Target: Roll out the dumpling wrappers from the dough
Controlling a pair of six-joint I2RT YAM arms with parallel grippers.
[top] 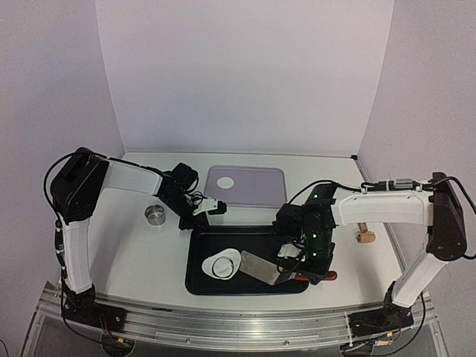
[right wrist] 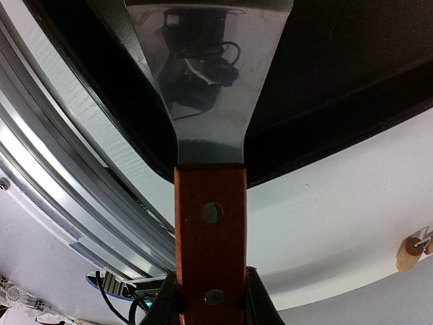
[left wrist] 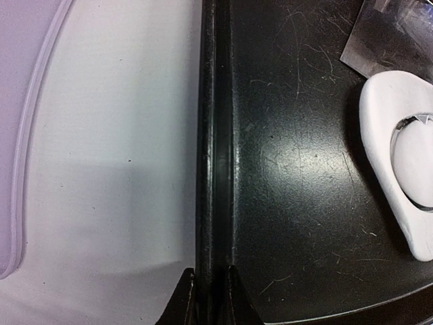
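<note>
A black tray [top: 249, 286] lies at the near centre. On it lies a white dough sheet [top: 224, 265] with a steel ring pressed into it; in the left wrist view the dough [left wrist: 389, 101] holds a round disc [left wrist: 409, 159] inside that ring. One dumpling wrapper [top: 225, 181] lies on the lavender mat [top: 256, 190]. My left gripper [top: 221, 207] is shut on the tray's far rim [left wrist: 213, 169], fingers either side of it [left wrist: 211, 288]. My right gripper [top: 299, 269] is shut on a spatula's wooden handle [right wrist: 211, 230]; its steel blade [top: 260, 268] rests on the tray beside the dough.
A small steel cup [top: 156, 215] stands on the table left of the tray. A small wooden tool [top: 364, 236] lies at the right, also showing in the right wrist view [right wrist: 409, 252]. White walls close the back and sides.
</note>
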